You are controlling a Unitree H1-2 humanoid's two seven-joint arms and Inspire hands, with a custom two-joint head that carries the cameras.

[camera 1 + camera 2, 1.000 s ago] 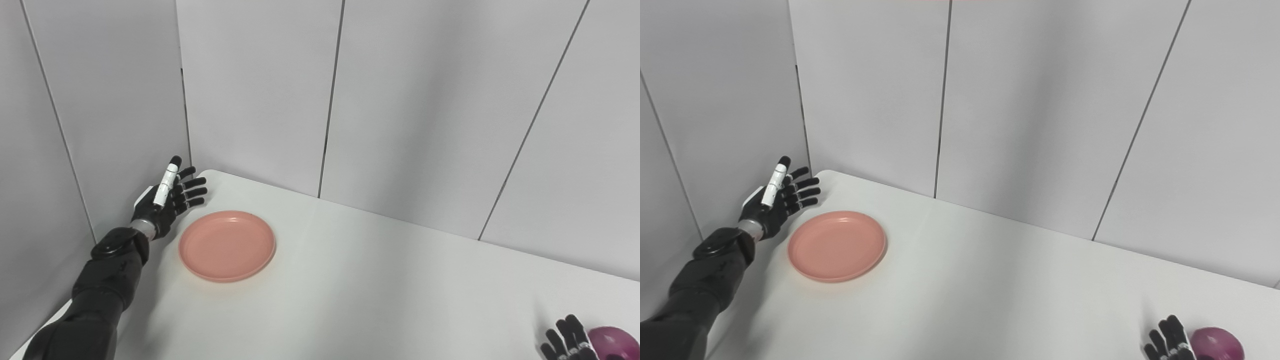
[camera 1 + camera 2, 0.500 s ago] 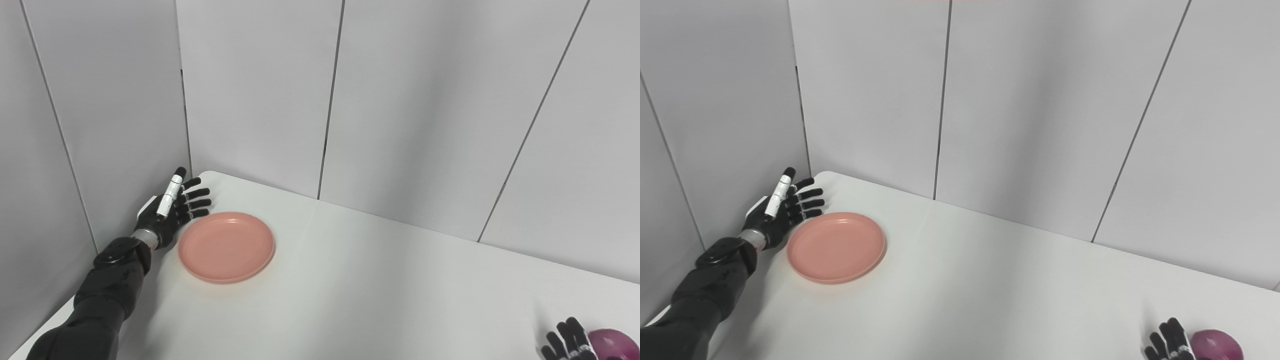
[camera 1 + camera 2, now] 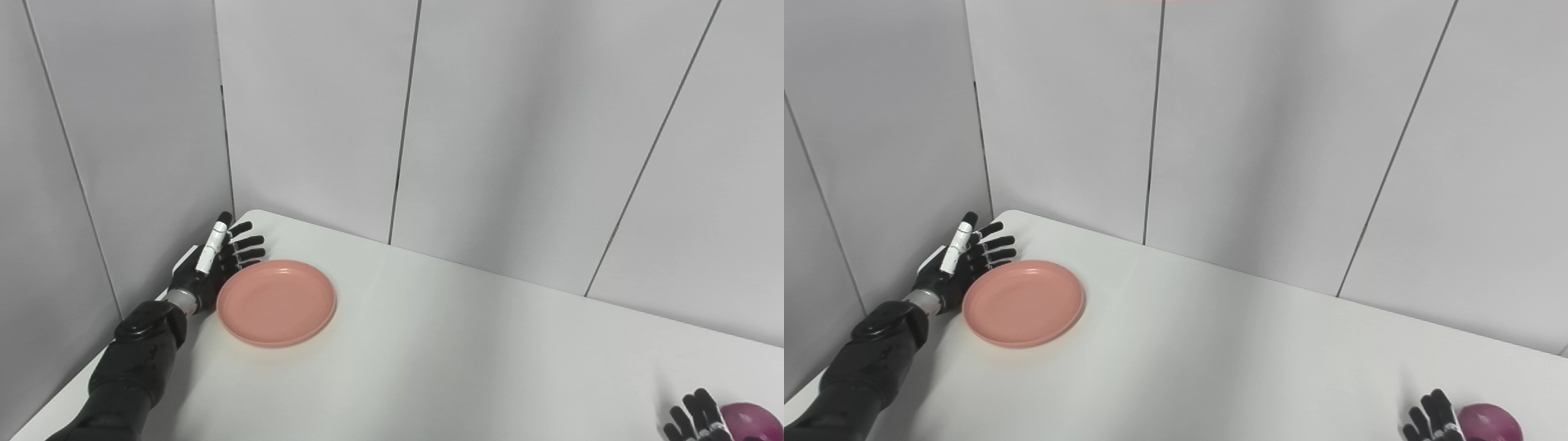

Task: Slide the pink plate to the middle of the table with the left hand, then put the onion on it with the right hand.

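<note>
Our left hand (image 3: 211, 263) had dropped against the pink plate (image 3: 277, 302)'s far-left rim, fingers spread, gripping nothing. Near right, our right hand (image 3: 1430, 421) lay splayed beside the onion (image 3: 1488, 421).

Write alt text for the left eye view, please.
The left hand, fingers spread, sits at the pink plate's left rim on a white table. At bottom right, the right hand waits beside a purple onion.
</note>
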